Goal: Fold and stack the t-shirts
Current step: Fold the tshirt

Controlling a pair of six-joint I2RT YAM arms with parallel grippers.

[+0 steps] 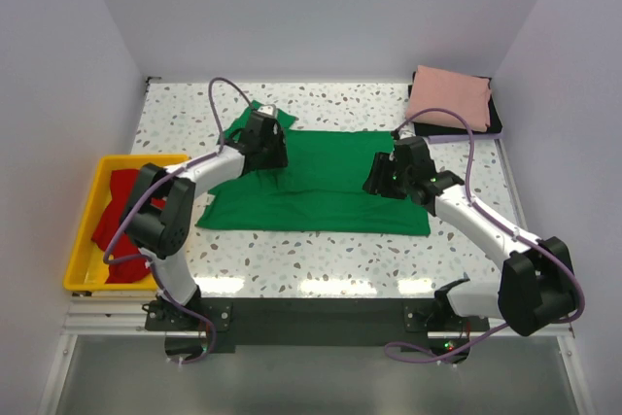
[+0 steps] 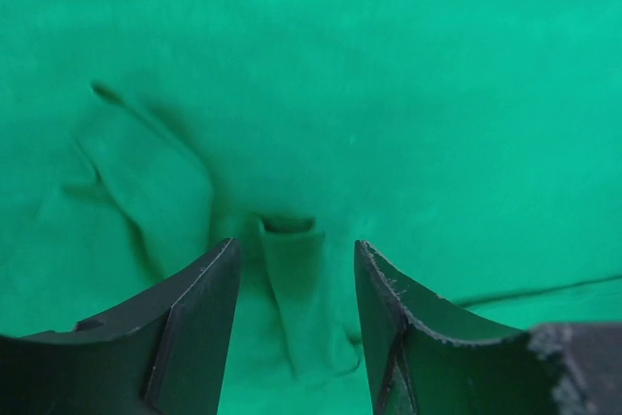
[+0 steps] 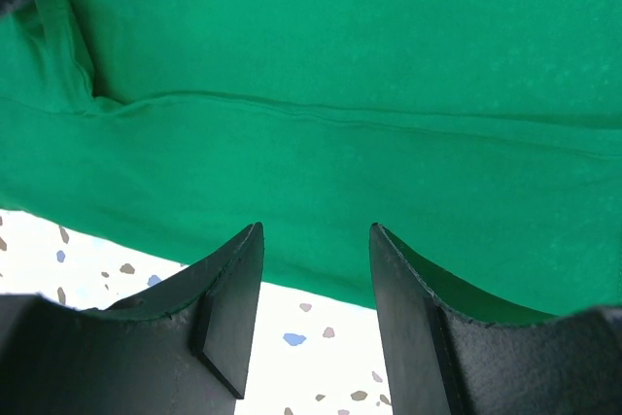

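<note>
A bright green t-shirt (image 1: 326, 187) lies spread in the middle of the table, folded over itself. My left gripper (image 1: 269, 148) hovers over its left part, jaws open; in the left wrist view a raised wrinkle of green cloth (image 2: 292, 279) stands between the fingers (image 2: 199, 328) without being pinched. At the shirt's right edge my right gripper (image 1: 384, 177) is open; its fingers (image 3: 233, 308) straddle the hem (image 3: 321, 284) above the speckled tabletop. A folded salmon pink t-shirt (image 1: 449, 97) rests at the back right. A red t-shirt (image 1: 119, 221) lies crumpled in the yellow tray (image 1: 80, 230).
The pink shirt sits on a black pad (image 1: 494, 123) in the back right corner. White walls enclose the table on three sides. The yellow tray sits at the left edge beside the left arm's base (image 1: 170, 293).
</note>
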